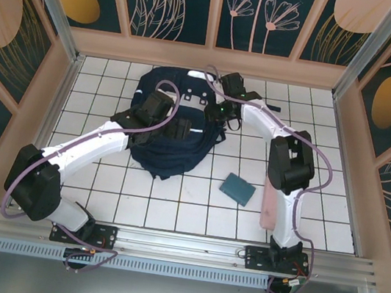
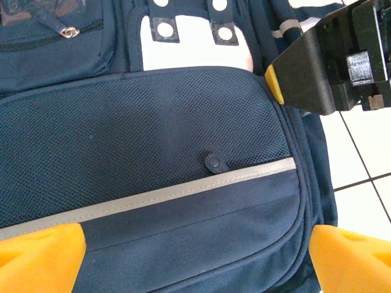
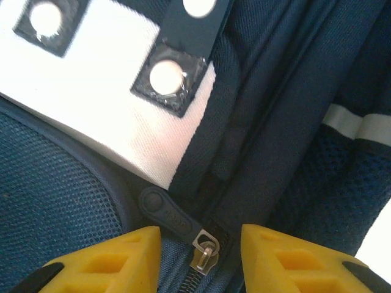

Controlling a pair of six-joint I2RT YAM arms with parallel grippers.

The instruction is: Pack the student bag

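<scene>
Over the student bag (image 1: 168, 153), left end effector (image 2: 195, 259) gapes wide; right end effector (image 3: 198, 256) narrowly straddles zipper pull (image 3: 164, 210).

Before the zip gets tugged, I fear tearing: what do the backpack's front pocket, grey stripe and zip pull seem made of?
On the backpack, the front pocket looks like navy mesh fabric, matte, with tiny holes visible. The grey stripe looks like smooth tape with a slight sheen, possibly reflective. The zip pull is a dark moulded tab, likely rubber or soft plastic, on a shiny, metal-looking slider.
</scene>
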